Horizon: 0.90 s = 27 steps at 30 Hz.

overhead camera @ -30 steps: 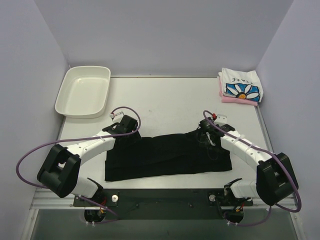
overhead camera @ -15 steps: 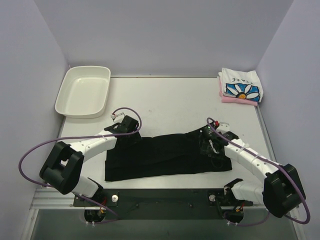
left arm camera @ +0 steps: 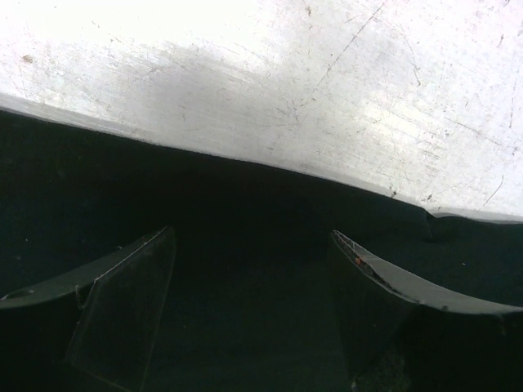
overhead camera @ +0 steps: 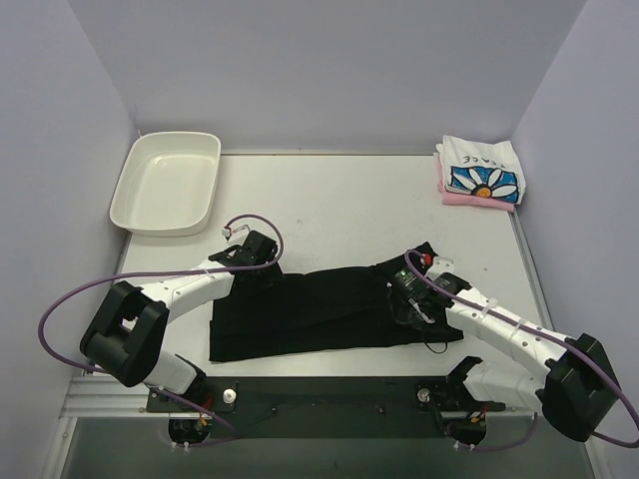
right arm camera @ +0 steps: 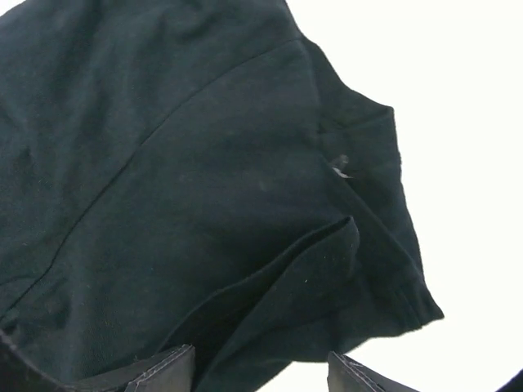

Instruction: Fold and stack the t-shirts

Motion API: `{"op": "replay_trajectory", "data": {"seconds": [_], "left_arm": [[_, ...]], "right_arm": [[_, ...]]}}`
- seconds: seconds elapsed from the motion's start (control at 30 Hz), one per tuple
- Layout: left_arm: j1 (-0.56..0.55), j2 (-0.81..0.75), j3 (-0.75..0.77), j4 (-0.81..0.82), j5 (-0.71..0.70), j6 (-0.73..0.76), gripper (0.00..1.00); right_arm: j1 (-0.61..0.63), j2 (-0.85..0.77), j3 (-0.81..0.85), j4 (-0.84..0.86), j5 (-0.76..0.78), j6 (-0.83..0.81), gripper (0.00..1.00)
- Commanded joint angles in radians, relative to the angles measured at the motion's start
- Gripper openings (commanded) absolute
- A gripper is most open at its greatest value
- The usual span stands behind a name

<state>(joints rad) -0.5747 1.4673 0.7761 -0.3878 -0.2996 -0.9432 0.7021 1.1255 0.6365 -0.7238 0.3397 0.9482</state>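
Observation:
The black t-shirt [overhead camera: 319,309] lies folded into a long strip near the table's front. My left gripper [overhead camera: 262,267] is open at the shirt's far left edge; in the left wrist view [left arm camera: 253,286] its fingers straddle black cloth [left arm camera: 245,212] just inside that edge. My right gripper [overhead camera: 404,296] is open and low over the shirt's right part. In the right wrist view [right arm camera: 261,371] a loose fold of the black shirt [right arm camera: 204,188] lies between its fingers, and the small white tag [right arm camera: 339,169] shows. The daisy-print shirt [overhead camera: 481,168] lies folded on the pink shirt [overhead camera: 469,200] at the back right.
A white plastic tray [overhead camera: 150,215] stands at the back left corner. Purple cables loop from both arms. Bare table [overhead camera: 339,210] lies between the black shirt and the back wall.
My right gripper has moved toward the front and slightly left over the shirt's right part, with its arm swinging out to the right. The left arm has not moved.

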Motion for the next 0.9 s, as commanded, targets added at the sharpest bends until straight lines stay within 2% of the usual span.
{"op": "replay_trajectory", "data": {"seconds": [0.0, 0.17, 0.4, 0.5, 0.6, 0.63, 0.7, 0.73, 0.87], "left_arm": [[-0.005, -0.018, -0.015, 0.04, 0.001, -0.011, 0.84], [-0.005, -0.027, -0.024, 0.047, 0.004, -0.012, 0.84], [-0.005, -0.022, -0.038, 0.066, 0.01, -0.022, 0.84], [-0.007, -0.025, -0.041, 0.066, 0.01, -0.022, 0.84], [-0.007, -0.033, -0.034, 0.058, 0.007, -0.019, 0.84], [-0.007, -0.036, -0.031, 0.052, 0.007, -0.019, 0.84], [-0.007, -0.044, -0.029, 0.046, 0.002, -0.016, 0.84], [-0.007, -0.047, -0.029, 0.044, 0.001, -0.016, 0.84], [-0.007, -0.059, -0.028, 0.032, -0.004, -0.014, 0.84]], "right_arm": [[0.02, -0.084, -0.009, -0.126, 0.048, 0.078, 0.64], [0.068, -0.141, -0.021, -0.212, 0.039, 0.165, 0.63], [0.291, -0.148, -0.078, -0.302, 0.031, 0.375, 0.62], [0.312, -0.142, -0.043, -0.348, 0.096, 0.419, 0.63], [0.306, -0.138, 0.06, -0.387, 0.243, 0.405, 0.66], [0.268, -0.129, 0.096, -0.385, 0.293, 0.381, 0.67], [0.199, -0.072, 0.138, -0.362, 0.311, 0.278, 0.67], [0.124, -0.025, 0.164, -0.344, 0.315, 0.244, 0.67], [0.042, 0.085, 0.178, -0.246, 0.321, 0.153, 0.68]]}}
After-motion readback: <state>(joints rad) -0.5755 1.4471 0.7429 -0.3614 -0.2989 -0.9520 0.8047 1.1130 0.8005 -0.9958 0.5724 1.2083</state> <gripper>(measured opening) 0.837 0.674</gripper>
